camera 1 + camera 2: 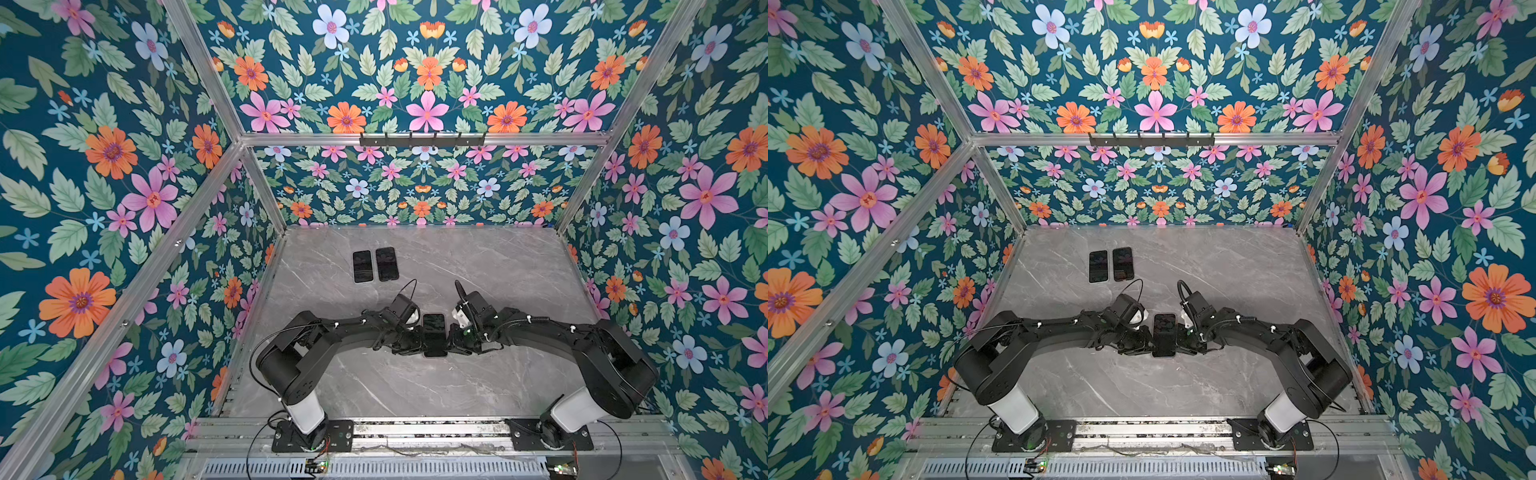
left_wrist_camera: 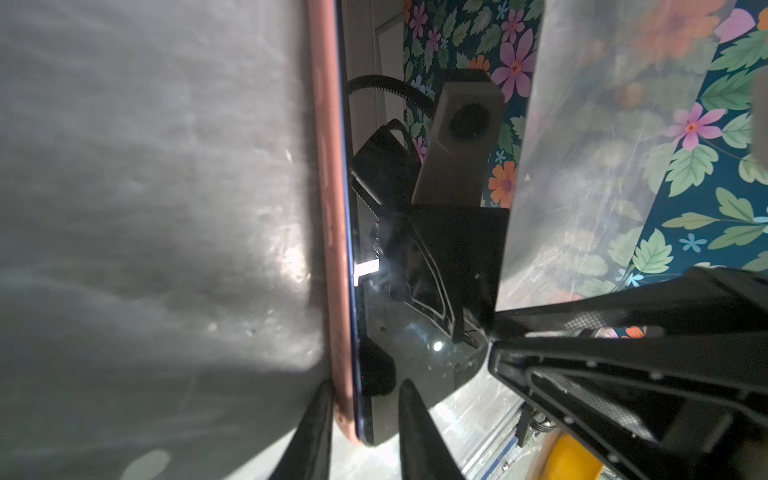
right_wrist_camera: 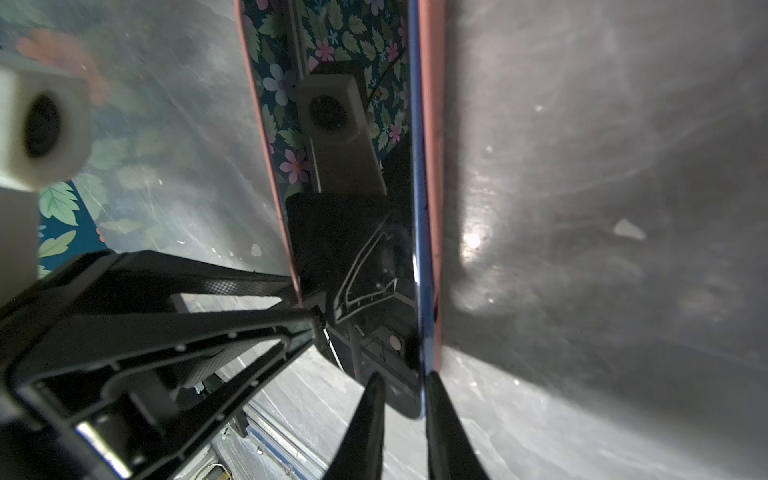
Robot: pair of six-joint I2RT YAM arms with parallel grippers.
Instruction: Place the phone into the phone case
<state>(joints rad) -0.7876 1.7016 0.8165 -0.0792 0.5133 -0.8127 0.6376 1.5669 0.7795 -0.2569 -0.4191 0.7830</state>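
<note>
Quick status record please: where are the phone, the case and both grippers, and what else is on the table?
phone: middle of table, screen up, between both grippers
case: pink rim around the phone; seating unclear
left gripper: shut on the phone's edge
right gripper: shut on the opposite edge
spare phones: two, side by side, far left of table
</note>
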